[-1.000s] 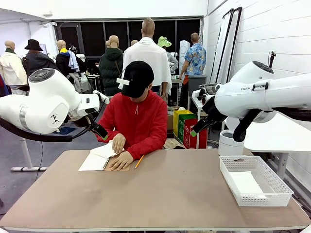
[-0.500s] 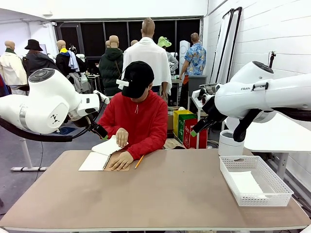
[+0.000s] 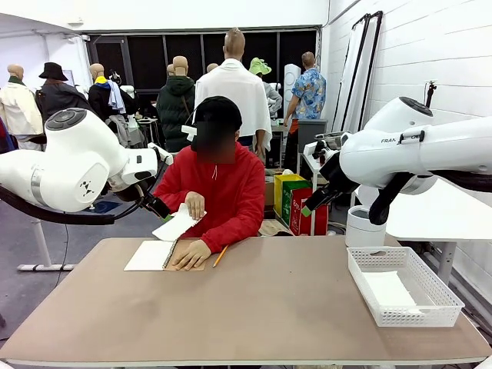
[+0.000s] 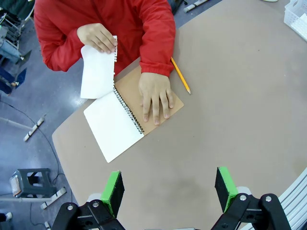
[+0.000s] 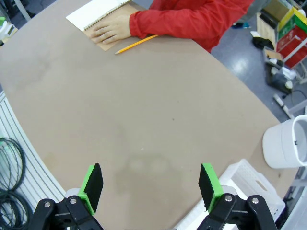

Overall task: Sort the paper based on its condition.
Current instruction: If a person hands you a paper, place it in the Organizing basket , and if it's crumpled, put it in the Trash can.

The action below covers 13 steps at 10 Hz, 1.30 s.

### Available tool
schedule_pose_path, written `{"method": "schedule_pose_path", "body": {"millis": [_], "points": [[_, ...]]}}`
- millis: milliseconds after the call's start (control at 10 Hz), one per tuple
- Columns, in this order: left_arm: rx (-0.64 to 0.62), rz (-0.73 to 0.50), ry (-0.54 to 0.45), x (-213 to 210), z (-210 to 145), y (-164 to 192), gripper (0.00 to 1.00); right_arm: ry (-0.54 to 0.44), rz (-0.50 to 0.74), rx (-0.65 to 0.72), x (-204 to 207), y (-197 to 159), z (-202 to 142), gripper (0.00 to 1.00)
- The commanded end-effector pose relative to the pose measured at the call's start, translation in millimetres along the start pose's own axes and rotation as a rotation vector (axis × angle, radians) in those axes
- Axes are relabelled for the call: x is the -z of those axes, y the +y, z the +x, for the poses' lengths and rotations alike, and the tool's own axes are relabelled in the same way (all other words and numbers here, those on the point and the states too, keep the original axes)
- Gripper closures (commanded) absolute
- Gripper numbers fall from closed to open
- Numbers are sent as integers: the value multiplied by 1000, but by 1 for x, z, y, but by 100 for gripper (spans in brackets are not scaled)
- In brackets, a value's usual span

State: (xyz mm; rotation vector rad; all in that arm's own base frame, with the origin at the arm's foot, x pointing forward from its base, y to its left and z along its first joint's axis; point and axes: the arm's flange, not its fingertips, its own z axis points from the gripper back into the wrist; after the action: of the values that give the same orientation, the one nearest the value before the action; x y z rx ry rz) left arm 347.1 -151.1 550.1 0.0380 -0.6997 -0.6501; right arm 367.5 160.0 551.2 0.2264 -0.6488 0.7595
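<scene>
Across the table a person in red holds a white sheet of paper (image 3: 177, 225) (image 4: 97, 72) up in one hand, just above the open spiral notebook (image 3: 149, 255) (image 4: 117, 125). The other hand lies flat on the notebook's brown cover. A flat sheet (image 3: 388, 290) lies in the white mesh basket (image 3: 419, 315). My left gripper (image 4: 169, 189) (image 3: 158, 207) hangs open, high over the table's left side and well short of the notebook. High above the table's right side my right gripper (image 5: 150, 186) (image 3: 309, 207) is open too, with nothing between its fingers.
A yellow pencil (image 3: 220, 256) (image 4: 181, 75) (image 5: 135, 44) lies beside the notebook. The basket (image 5: 247, 184) stands at the table's right end. A white bucket (image 3: 364, 227) (image 5: 286, 143) stands on the table's far right corner. Bare brown tabletop (image 3: 261, 307) spans the middle.
The person has pulled the sheet free of the notebook and lifted it off the page. Both arms have stayed still.
</scene>
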Motion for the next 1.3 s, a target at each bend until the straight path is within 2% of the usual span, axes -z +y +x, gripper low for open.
{"method": "schedule_pose_path", "body": {"millis": [0, 1200], "points": [[0, 0, 0, 0, 0, 0, 0, -1, -2, 1, 0, -1, 0, 0], [0, 0, 0, 0, 0, 0, 0, -1, -2, 1, 0, -1, 0, 0]]}}
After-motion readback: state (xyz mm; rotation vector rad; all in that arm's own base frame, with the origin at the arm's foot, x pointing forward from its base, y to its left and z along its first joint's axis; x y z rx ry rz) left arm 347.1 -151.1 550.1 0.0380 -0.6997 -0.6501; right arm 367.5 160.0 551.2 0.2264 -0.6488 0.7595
